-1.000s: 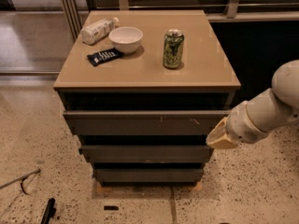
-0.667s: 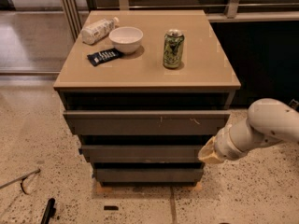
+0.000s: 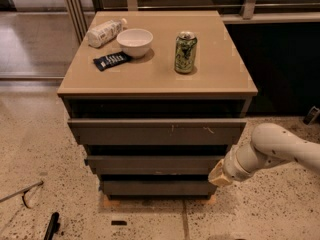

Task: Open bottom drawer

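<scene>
The bottom drawer (image 3: 157, 187) is the narrowest, lowest grey-brown front of the cabinet, plain and without a handle, set just above the floor. Above it are the mid-width front (image 3: 152, 163) and the widest front (image 3: 155, 131) with white scratch marks. My gripper (image 3: 218, 176) comes in from the right on a white arm (image 3: 280, 151). Its tan tip sits at the cabinet's right edge, level with the gap between the middle and bottom fronts. The fingers are in view at the front of the wrist.
On the cabinet top (image 3: 220, 79) stand a green can (image 3: 185, 52), a white bowl (image 3: 134, 42), a lying bottle (image 3: 104, 32) and a dark packet (image 3: 112, 60). A black object (image 3: 51, 226) and a thin tool (image 3: 22, 194) lie on the speckled floor at the left.
My arm has dropped and moved in toward the cabinet's lower right edge, from the top drawer's level down to the bottom drawer's upper corner. The drawers have not moved.
</scene>
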Tool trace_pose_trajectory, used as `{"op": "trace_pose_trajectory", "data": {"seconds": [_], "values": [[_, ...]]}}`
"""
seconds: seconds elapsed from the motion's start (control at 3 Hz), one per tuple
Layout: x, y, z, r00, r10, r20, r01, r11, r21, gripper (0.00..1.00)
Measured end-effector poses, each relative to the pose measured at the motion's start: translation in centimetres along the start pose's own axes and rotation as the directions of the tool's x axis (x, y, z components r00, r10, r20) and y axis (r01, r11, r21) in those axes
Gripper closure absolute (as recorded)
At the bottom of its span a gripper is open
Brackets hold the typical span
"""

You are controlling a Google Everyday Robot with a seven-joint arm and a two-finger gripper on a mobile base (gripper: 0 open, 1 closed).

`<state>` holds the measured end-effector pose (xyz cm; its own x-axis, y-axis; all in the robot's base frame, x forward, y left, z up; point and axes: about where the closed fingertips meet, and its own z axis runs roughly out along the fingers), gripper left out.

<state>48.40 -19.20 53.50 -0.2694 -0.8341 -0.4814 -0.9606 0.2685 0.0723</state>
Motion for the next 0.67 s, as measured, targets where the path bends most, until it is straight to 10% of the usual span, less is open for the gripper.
{"op": "trace_pose_trajectory", "data": {"seconds": [0.67], "values": [[7.5, -1.7, 10.2, 0.999, -0.053, -0.001, 0.053, 0.9983, 0.024, 1.00]]}}
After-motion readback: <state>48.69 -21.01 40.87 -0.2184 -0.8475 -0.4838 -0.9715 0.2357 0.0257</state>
